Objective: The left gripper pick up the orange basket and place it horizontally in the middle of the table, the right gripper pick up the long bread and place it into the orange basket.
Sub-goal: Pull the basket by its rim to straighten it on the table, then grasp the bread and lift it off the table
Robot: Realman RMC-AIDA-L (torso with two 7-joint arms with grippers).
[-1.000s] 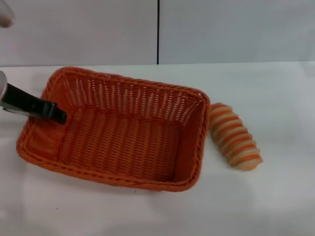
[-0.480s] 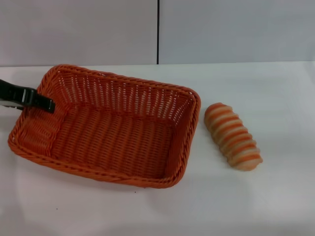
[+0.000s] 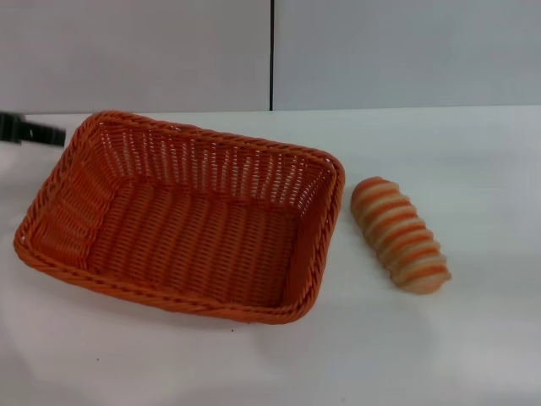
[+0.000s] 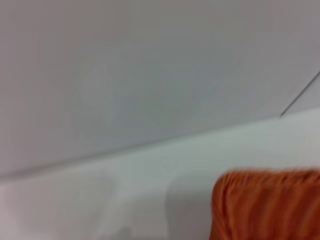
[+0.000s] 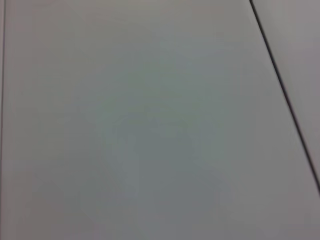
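Two task things lie on the white table [image 3: 473,355]: the orange basket [image 3: 182,224] left of centre in the head view, mouth up, its long side running slightly downhill toward the right, and the bread [image 3: 400,234] just beside its right end, apart from the rim, striped side up. At the upper left edge of that view only the black tip of the left gripper [image 3: 32,132] shows, just beside the basket's far left corner and holding nothing; whether its fingers are spread or closed I cannot tell. A basket corner [image 4: 267,205] fills the lower right of the left wrist view.
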